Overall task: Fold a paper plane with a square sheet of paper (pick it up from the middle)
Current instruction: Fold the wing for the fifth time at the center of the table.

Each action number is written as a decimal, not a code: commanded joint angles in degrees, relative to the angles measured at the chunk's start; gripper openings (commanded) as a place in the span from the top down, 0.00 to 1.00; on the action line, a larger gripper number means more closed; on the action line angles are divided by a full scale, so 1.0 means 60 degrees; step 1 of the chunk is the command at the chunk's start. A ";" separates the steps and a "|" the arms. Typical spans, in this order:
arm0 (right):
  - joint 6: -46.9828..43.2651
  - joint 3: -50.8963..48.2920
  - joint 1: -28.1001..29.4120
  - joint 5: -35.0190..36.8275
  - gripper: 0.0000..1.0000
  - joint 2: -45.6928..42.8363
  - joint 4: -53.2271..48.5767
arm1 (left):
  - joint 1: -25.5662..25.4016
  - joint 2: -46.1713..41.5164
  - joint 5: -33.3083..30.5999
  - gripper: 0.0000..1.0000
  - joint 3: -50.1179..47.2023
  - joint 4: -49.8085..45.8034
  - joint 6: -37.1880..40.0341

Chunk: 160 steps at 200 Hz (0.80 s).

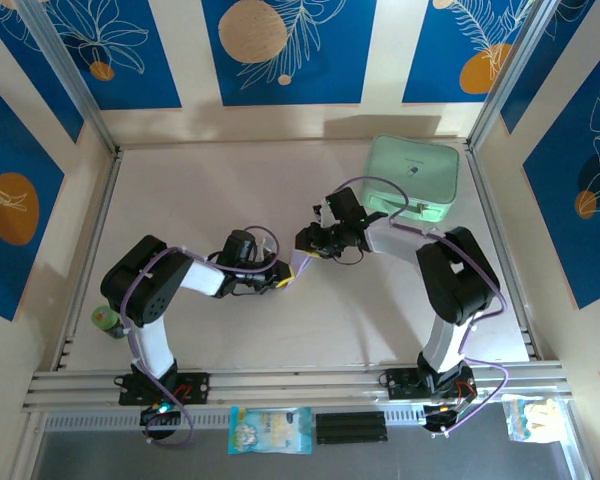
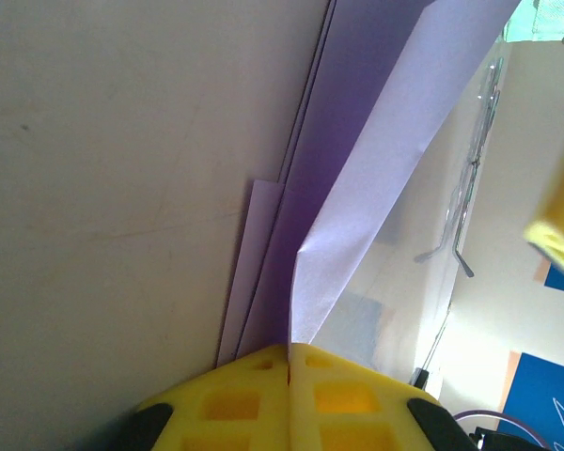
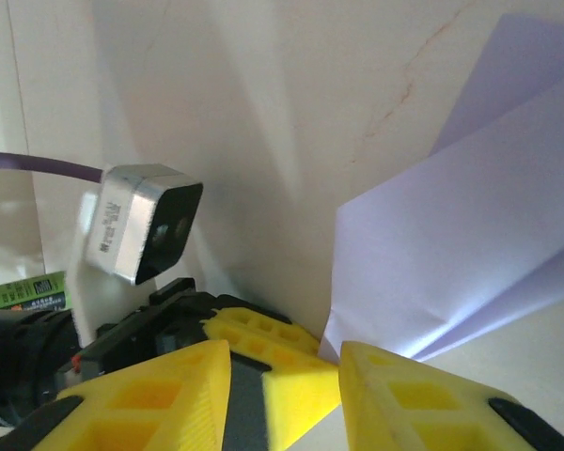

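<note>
The lilac sheet of paper (image 2: 357, 160) is folded into long creased layers, and I cannot tell whether its shape is the paper plane. It is held just above the table. My left gripper (image 2: 289, 355) is shut on its lower edge, yellow pads pressed together with the paper between them. From above, the left gripper (image 1: 280, 276) and the paper (image 1: 302, 262) sit mid-table. My right gripper (image 3: 284, 362) is open beside the paper (image 3: 451, 254), with the left gripper's yellow fingers (image 3: 263, 343) seen through its gap. From above, the right gripper (image 1: 310, 240) nearly touches the left one.
A mint-green case (image 1: 413, 178) lies at the back right of the table. A green can (image 1: 105, 320) stands by the left arm's base. Metal rails run along both sides and the near edge. The left wrist camera (image 3: 141, 221) is close to the right fingers.
</note>
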 commanded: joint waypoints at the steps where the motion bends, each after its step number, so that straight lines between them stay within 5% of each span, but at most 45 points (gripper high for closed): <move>1: 0.0047 0.0197 0.0054 -0.0746 0.67 0.0461 0.0348 | -0.0103 0.0556 -0.0321 0.91 -0.0173 -0.0694 -0.0001; 160: 0.0238 0.0547 0.0160 0.0460 0.70 0.1377 -0.0608 | -0.0083 0.0570 -0.0347 0.90 -0.0189 -0.0692 -0.0115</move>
